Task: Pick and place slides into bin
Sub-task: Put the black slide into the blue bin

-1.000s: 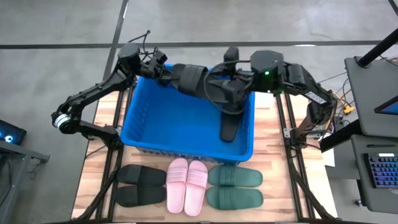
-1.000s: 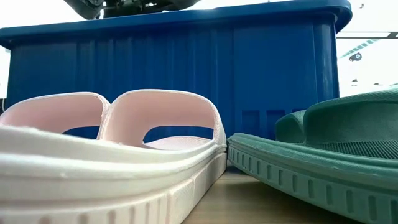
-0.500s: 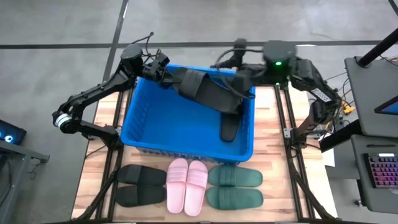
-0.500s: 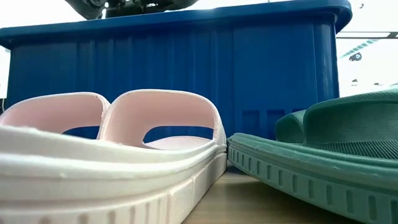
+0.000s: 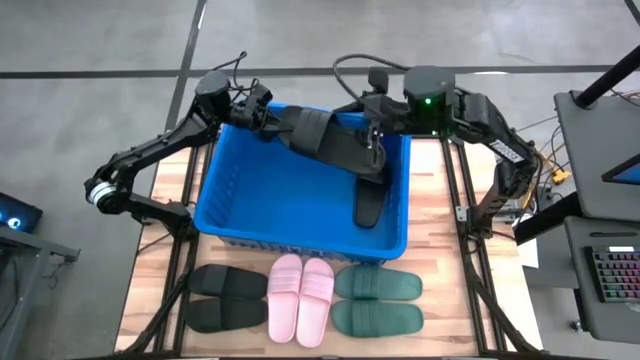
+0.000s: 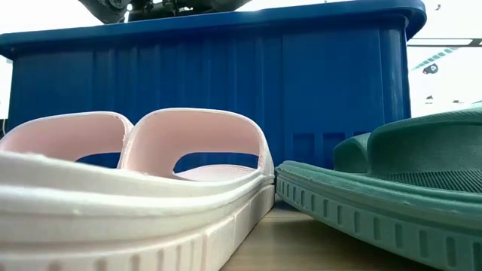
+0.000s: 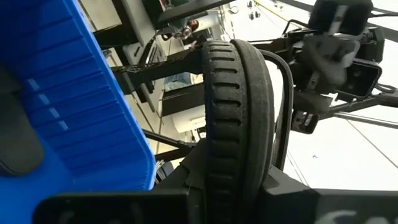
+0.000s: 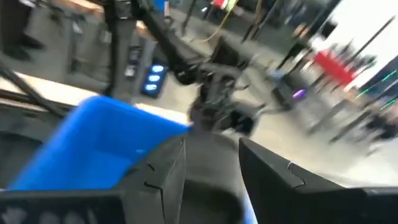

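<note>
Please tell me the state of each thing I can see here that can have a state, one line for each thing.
Left gripper: shut on the black slide, holding it over the bin.
Black slide: held above the bin, not yet dropped.
Second black slide: lying inside the bin.
Blue bin: upright, open on top.
Right gripper: open, at the bin's far edge.
Black pair, pink pair, green pair: on the table, outside the bin.

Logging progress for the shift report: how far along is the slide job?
One black slide already lies in the blue bin. The left pincer holds another black slide above it; the right pincer is open beside it. The black pair, pink pair and green pair wait on the table.
</note>
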`<act>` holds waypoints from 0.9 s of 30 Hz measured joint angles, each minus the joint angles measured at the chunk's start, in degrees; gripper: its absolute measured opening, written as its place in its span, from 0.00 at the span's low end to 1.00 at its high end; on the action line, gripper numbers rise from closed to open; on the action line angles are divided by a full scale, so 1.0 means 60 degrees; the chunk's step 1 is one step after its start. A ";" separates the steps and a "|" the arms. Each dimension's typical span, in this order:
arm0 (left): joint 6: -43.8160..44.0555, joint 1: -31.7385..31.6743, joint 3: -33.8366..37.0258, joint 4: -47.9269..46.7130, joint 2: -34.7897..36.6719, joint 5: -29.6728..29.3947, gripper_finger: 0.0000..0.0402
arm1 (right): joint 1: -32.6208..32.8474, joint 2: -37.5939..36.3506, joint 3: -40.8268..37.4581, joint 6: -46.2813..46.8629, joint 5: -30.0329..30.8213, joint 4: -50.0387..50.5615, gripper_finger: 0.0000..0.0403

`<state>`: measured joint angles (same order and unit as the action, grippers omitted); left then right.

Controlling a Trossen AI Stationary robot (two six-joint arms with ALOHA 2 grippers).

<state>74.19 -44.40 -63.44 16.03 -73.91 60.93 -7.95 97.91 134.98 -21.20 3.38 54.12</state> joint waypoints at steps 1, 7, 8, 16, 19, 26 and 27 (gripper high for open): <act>-0.0004 0.0000 0.0000 0.0006 -0.0004 -0.0002 0.06 | -0.0018 0.0003 0.0000 0.0271 -0.0176 0.0160 0.36; -0.0021 0.0000 0.0000 0.0021 -0.0036 -0.0022 0.06 | 0.0240 0.0198 -0.0015 -0.2202 0.0979 0.1004 0.36; -0.0034 0.0000 -0.0003 0.0034 -0.0036 -0.0024 0.06 | 0.0257 0.0210 -0.0017 -0.2264 0.1339 0.0999 0.36; -0.0241 -0.0004 -0.0070 0.0320 -0.0022 -0.0059 0.06 | -0.0371 0.0262 -0.0022 -0.1117 0.1247 0.0884 0.37; -0.0244 -0.0004 -0.0066 0.0331 -0.0019 -0.0088 0.06 | -0.0484 0.0272 -0.0022 -0.1146 0.0709 0.0913 0.37; -0.0296 -0.0003 -0.0087 0.0553 -0.0025 -0.0455 0.06 | -0.0683 0.0277 -0.0022 -0.1039 0.0619 0.0719 0.36; -0.0368 0.0009 -0.0102 0.0543 -0.0029 -0.0485 0.06 | -0.0712 0.0280 -0.0022 -0.1042 0.0619 0.0729 0.36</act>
<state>71.98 -44.35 -64.05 19.29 -74.08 58.02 -12.23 99.59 134.85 -27.46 7.09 58.49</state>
